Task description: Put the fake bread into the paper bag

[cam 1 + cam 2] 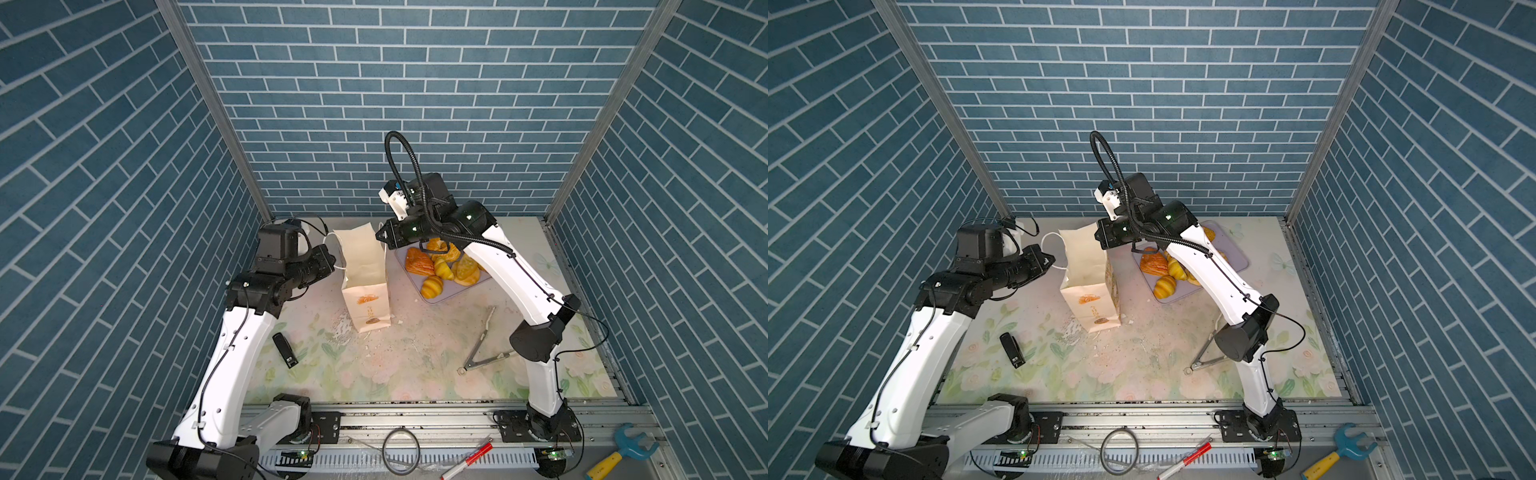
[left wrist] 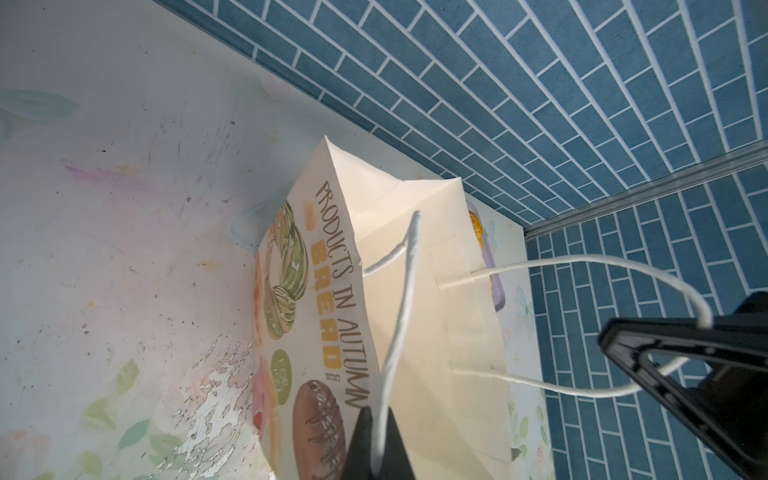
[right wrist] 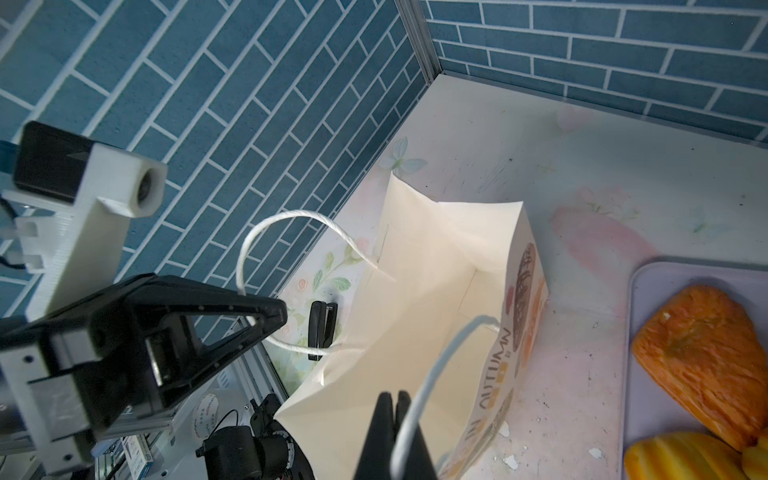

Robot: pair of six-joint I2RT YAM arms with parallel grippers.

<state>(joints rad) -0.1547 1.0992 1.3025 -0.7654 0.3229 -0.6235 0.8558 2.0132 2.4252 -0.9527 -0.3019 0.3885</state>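
Note:
The paper bag (image 1: 365,266) (image 1: 1088,266) stands upright and open just left of the middle of the table, between my two grippers. My left gripper (image 1: 334,262) (image 2: 376,411) is shut on one white cord handle (image 2: 399,316) at the bag's left side. On the bag's right side, my right gripper (image 1: 379,235) (image 3: 392,395) is shut on the other cord handle (image 3: 440,361). The bag's inside (image 3: 436,291) shows nothing in it. The fake bread (image 1: 440,266) (image 1: 1160,270) lies piled on a lilac tray (image 1: 457,291) just right of the bag, partly hidden by the right arm. The brown flaky piece (image 3: 702,349) is nearest the bag.
A black stapler (image 1: 285,350) (image 3: 322,328) lies on the floral mat front-left of the bag. Metal tongs (image 1: 482,340) lie front-right, beside the right arm. Blue brick walls close three sides. A red-white pen (image 1: 467,459), a cable ring and a toy wrench (image 1: 623,451) lie on the front rail.

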